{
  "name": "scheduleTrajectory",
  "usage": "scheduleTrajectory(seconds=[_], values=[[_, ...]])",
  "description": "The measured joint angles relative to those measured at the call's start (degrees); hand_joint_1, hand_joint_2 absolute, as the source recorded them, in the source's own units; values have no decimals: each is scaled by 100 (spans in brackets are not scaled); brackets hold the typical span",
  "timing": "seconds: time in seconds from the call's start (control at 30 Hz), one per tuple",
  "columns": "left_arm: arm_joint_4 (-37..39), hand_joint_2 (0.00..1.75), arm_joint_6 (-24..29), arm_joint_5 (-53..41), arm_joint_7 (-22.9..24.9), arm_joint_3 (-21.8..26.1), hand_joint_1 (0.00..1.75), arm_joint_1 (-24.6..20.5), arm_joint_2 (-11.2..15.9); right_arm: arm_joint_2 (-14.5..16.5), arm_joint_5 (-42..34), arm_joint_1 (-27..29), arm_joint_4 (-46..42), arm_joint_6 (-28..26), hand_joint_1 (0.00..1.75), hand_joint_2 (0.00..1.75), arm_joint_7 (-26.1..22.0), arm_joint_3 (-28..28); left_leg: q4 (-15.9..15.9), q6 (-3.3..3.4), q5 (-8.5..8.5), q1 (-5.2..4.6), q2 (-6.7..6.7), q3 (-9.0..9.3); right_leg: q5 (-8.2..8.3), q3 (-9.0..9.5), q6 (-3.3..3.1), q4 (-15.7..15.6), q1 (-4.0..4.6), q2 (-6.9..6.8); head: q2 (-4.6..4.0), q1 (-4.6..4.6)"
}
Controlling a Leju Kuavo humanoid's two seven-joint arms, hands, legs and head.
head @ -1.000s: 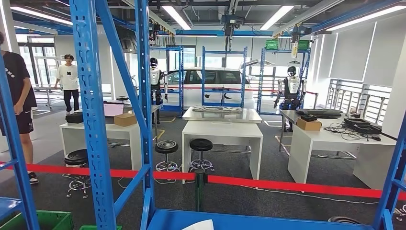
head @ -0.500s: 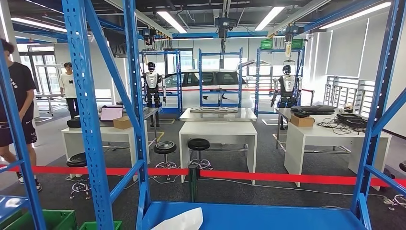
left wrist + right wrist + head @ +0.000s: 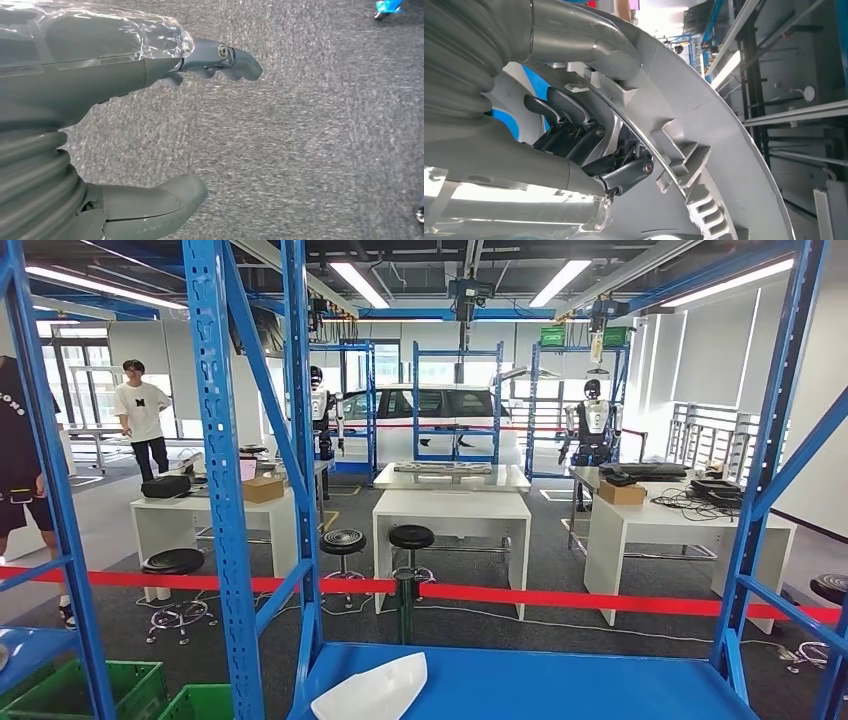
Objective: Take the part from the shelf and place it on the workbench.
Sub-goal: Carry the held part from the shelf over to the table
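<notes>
Head view: white part (image 3: 370, 688) at blue shelf (image 3: 560, 687) front edge.

matt white plastic part (image 3: 368, 689), glossy blue metal shelf (image 3: 560, 685), rough grey carpet (image 3: 310, 150)

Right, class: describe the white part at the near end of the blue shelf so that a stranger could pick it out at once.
Start at the blue steel rack that frames the head view, and look down to its flat blue shelf board at the bottom of the picture. At that board's near left end sits the white part, a smooth, curved, shell-like piece tapering to a point. It is the one white thing there, beside the green crates lower down.
</notes>
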Motion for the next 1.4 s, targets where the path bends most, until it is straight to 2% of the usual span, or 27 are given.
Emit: scheduleTrajectory(seconds=[0.07, 0.1, 0.2, 0.27, 0.33, 0.37, 0.4, 0.47, 0.53, 0.6, 0.63, 0.7, 0.73, 0.77, 0.83, 0.87, 0.9, 0.93, 0.97, 1.03, 1.1, 1.13, 1.2, 1.23, 1.3, 1.37, 1.4], values=[[36, 175, -763, 14, -11, 19, 0, -18, 32, 2, -19, -35, 38, -6, 175, 175, 1, 0, 76, -69, 71, -3, 11, -117, 30, 555, -12, -838, -16, 23, 0, 5], [56, 175, -1011, 18, -18, 28, 0, -27, 48, 4, -38, -43, 52, -14, 175, 175, -2, -2, 96, -103, 115, -9, 16, -150, -19, 705, -45, -1093, -10, 32, 0, 5], [110, 175, -1353, 126, -33, 72, 0, -27, 47, 14, -202, 22, 104, -43, 175, 175, -68, -32, 118, -204, 179, 5, 9, -222, 28, 665, -218, -1205, 18, 1, -1, 3], [132, 175, -1394, 224, -8, 121, 0, -12, 28, 22, -320, 92, 151, -60, 175, 175, -139, -74, 414, -264, -191, 33, -34, -348, 147, 542, -339, -1213, 21, -40, -3, 7], [148, 175, -1407, 253, 100, 142, 0, -4, 17, 26, -357, 139, 194, -72, 175, 175, -175, -116, 1133, -306, -797, 56, -79, -551, 269, 371, -394, -1192, 41, -56, -5, 5], [158, 175, -1409, 253, 174, 143, 0, -2, 15, 26, -358, 157, 214, -78, 175, 175, -181, -133, 1507, -317, -982, 59, -91, -624, 332, 270, -401, -1172, 54, -61, -5, 6], [169, 175, -1410, 252, 246, 148, 0, 0, 13, 26, -357, 176, 231, -87, 175, 175, -178, -146, 1757, -318, -1023, 58, -97, -630, 391, 168, -403, -1147, 67, -65, -5, 4], [181, 175, -1410, 249, 351, 164, 0, 4, 6, 26, -354, 219, 264, -109, 175, 175, -151, -167, 1687, -289, -769, 54, -99, -360, 489, -27, -394, -1082, 89, -71, -4, 3], [184, 175, -1410, 230, 426, 176, 0, 1, 9, 27, -351, 253, 295, -131, 175, 175, -84, -191, 938, -216, -555, 38, -111, 244, 565, -184, -368, -1001, 103, -71, -4, 2], [192, 175, -1414, 193, 486, 178, 0, -8, 14, 25, -348, 262, 323, -153, 175, 175, 0, -208, 199, -154, -617, 12, -131, 731, 637, -272, -319, -945, 104, -78, -3, 4], [200, 175, -1416, 170, 514, 178, 0, -12, 13, 21, -344, 265, 334, -161, 175, 175, 43, -214, 22, -136, -671, -4, -142, 819, 683, -299, -287, -936, 98, -83, -2, 3], [212, 175, -1419, 131, 571, 178, 0, -5, -10, 2, -322, 273, 357, -179, 175, 175, 154, -226, -56, -83, -609, -5, -148, 770, 738, -356, -215, -926, 87, -74, -5, 4], [214, 175, -1419, 115, 594, 178, 0, 2, -24, -12, -299, 277, 370, -196, 175, 175, 219, -229, -68, -42, -550, 3, -143, 717, 643, -399, -181, -866, 83, -55, -5, 6], [214, 175, -1419, 93, 613, 179, 0, 9, -37, -24, -264, 280, 386, -221, 175, 175, 283, -230, -80, 3, -475, 14, -134, 645, 430, -457, -147, -704, 79, -35, -6, 10], [213, 175, -1419, 20, 644, 180, 0, 14, -57, -43, -190, 285, 424, -288, 175, 175, 384, -221, -78, 56, -337, 13, -127, 486, -172, -592, -96, -73, 63, -13, -4, 19], [212, 175, -1419, -33, 664, 180, 0, 17, -68, -51, -164, 294, 443, -318, 175, 175, 419, -211, -68, 67, -269, 5, -125, 396, -389, -642, -80, 299, 58, -13, -5, 21], [211, 175, -1419, -87, 687, 180, 0, 20, -85, -61, -151, 309, 461, -343, 175, 175, 445, -200, -52, 69, -204, -5, -125, 302, -458, -644, -73, 575, 57, -12, -5, 23], [210, 175, -1419, -143, 717, 181, 0, 23, -102, -74, -150, 328, 475, -358, 175, 175, 467, -191, -30, 68, -144, -13, -124, 202, -390, -580, -75, 696, 58, -11, -4, 25], [209, 175, -1419, -196, 750, 181, 0, 28, -123, -88, -152, 347, 485, -369, 175, 175, 484, -184, -2, 62, -87, -21, -123, 102, -225, -427, -90, 616, 61, -9, -4, 25], [208, 175, -1419, -293, 809, 182, 0, 37, -165, -118, -158, 368, 491, -383, 175, 175, 505, -183, 49, 42, 18, -36, -122, -61, 32, 145, -155, -72, 77, -2, -3, 24], [206, 175, -1419, -354, 841, 182, 0, 43, -196, -149, -160, 371, 485, -389, 175, 175, 508, -184, 78, 3, 121, -57, -113, -148, -32, 743, -234, -956, 104, 3, -1, 18], [205, 175, -1419, -369, 851, 182, 0, 45, -206, -163, -160, 371, 482, -390, 175, 175, 508, -185, 76, -24, 177, -60, -103, -173, -96, 898, -266, -1219, 119, 6, 1, 13], [206, 175, -1419, -381, 861, 184, 0, 58, -208, -180, -160, 382, 484, -391, 175, 175, 508, -183, 65, -82, 274, -54, -92, -228, -54, 888, -321, -1360, 121, -4, 0, 9], [207, 175, -1420, -384, 865, 184, 0, 66, -208, -183, -160, 392, 486, -391, 175, 175, 510, -180, 101, -116, 212, -51, -93, -270, 19, 828, -354, -1368, 110, -16, -2, 8], [208, 175, -1421, -397, 882, 185, 0, 83, -213, -187, -161, 413, 492, -391, 175, 175, 514, -177, 443, -180, -241, -33, -99, -400, 169, 669, -414, -1379, 82, -45, -4, 9], [207, 175, -1421, -441, 913, 185, 0, 87, -225, -192, -161, 424, 493, -391, 175, 175, 516, -175, 1160, -232, -842, 4, -95, -536, 295, 447, -431, -1320, 87, -52, -5, 12], [206, 175, -1421, -474, 932, 185, 0, 87, -229, -193, -161, 426, 493, -391, 175, 175, 517, -172, 1485, -250, -973, 21, -95, -565, 352, 337, -425, -1281, 89, -55, -5, 13]])
